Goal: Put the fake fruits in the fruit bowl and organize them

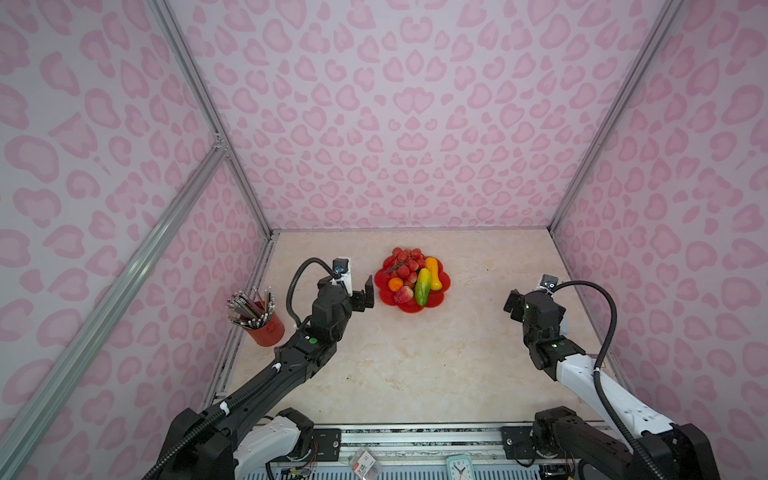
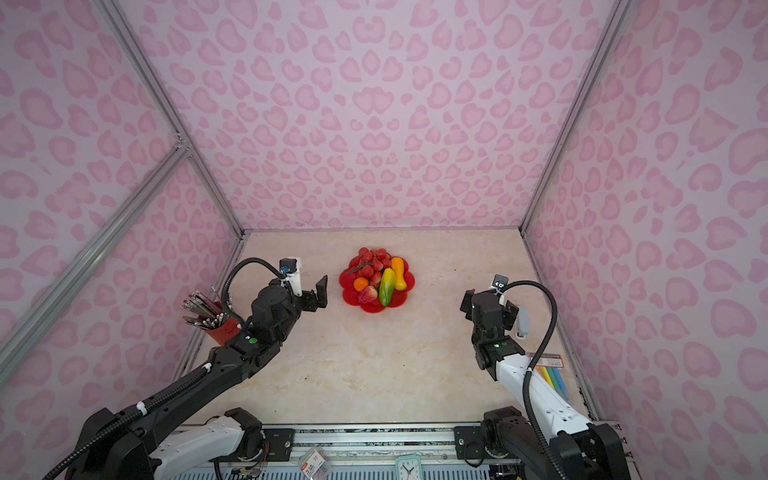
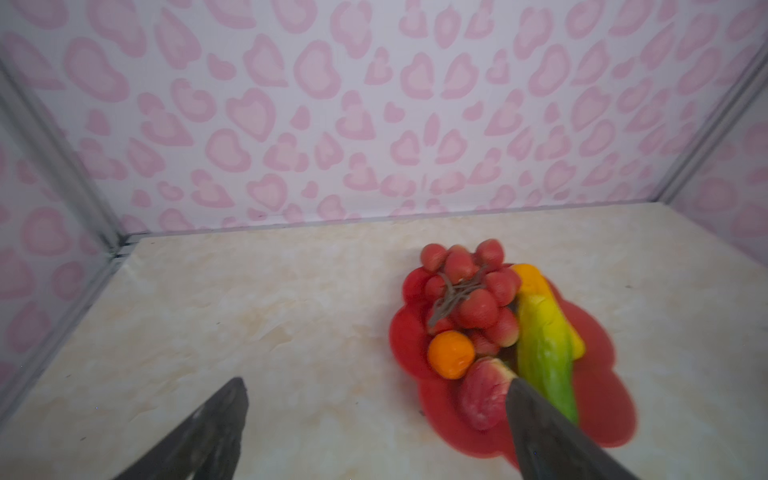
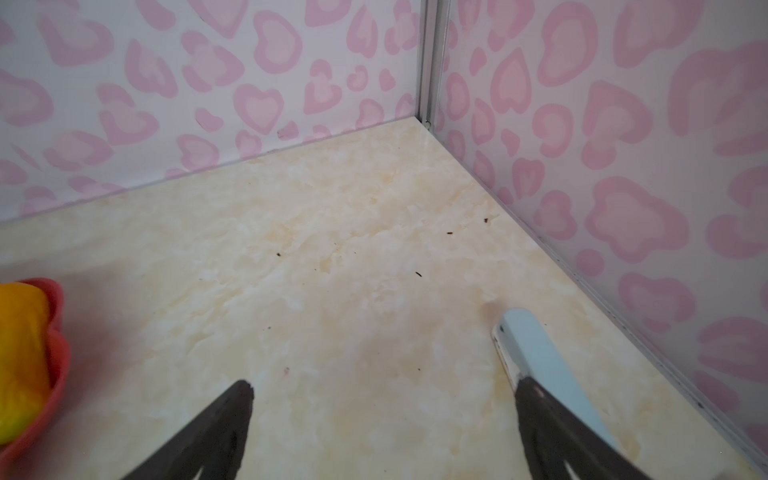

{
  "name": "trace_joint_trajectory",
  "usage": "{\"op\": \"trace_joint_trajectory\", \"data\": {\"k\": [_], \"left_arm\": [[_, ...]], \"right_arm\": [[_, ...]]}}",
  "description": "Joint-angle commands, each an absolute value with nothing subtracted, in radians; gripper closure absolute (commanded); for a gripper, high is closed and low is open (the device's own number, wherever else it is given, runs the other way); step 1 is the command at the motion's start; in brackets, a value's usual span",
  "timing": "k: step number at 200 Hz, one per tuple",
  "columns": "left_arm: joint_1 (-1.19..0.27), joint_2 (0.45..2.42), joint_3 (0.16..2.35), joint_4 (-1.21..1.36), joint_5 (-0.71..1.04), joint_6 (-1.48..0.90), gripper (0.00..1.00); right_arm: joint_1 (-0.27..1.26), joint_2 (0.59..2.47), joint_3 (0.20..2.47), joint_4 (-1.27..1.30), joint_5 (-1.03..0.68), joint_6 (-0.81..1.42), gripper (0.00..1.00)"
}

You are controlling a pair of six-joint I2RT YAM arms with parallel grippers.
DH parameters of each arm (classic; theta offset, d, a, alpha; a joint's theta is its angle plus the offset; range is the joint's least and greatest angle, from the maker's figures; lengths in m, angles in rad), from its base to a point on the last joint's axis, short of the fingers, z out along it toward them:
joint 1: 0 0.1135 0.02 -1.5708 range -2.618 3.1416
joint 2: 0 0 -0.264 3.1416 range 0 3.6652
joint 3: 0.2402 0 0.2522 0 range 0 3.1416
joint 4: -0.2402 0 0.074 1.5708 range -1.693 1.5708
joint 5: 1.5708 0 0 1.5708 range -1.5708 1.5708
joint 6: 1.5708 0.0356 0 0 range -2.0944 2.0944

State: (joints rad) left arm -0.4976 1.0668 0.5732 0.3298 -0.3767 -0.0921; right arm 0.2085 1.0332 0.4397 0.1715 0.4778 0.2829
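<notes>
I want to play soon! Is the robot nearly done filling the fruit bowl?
Nearly! Grapes, orange, peach, green fruit and yellow fruit sit in the bowl. The left claw and right claw are open, holding nothing. No loose fruit shows elsewhere; maybe only tidying remains.

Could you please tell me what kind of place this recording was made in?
Most likely a staged robot test booth, not a real home: pink heart-print panels on aluminium framing box in a marble-look tabletop, and the left arm and right arm sit on a rail.
</notes>
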Motion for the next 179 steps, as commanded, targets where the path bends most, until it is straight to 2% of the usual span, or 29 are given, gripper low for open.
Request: {"op": "trace_joint_trajectory", "data": {"k": [1, 35, 67, 89, 129, 154, 179], "left_arm": [[-0.436, 1.023, 0.453, 0.55, -0.521, -0.008, 0.02], [-0.261, 0.993, 0.235, 0.761, -0.515, -0.048, 0.03], [-0.135, 1.106, 0.144, 0.925, -0.433, -0.088, 0.03], [-0.105, 1.212, 0.181, 0.986, -0.352, -0.073, 0.03], [-0.081, 1.425, 0.266, 1.068, -0.32, -0.029, 0.03], [-0.053, 1.461, 0.292, 1.039, -0.285, -0.053, 0.03], [-0.022, 1.473, 0.315, 1.016, -0.254, -0.081, 0.03]], "right_arm": [[0.205, 1.064, 0.37, 0.411, 0.607, 0.17, 0.02], [0.175, 1.184, 0.272, 0.726, 0.552, 0.078, 0.02], [0.141, 1.357, 0.28, 0.918, 0.453, 0.032, 0.01], [0.121, 1.411, 0.302, 0.932, 0.378, 0.007, 0.01], [0.066, 1.574, 0.278, 1.153, 0.262, 0.013, 0.01], [0.073, 1.53, 0.327, 0.982, 0.294, 0.024, 0.01], [0.074, 1.56, 0.317, 1.054, 0.307, 0.025, 0.01]]}}
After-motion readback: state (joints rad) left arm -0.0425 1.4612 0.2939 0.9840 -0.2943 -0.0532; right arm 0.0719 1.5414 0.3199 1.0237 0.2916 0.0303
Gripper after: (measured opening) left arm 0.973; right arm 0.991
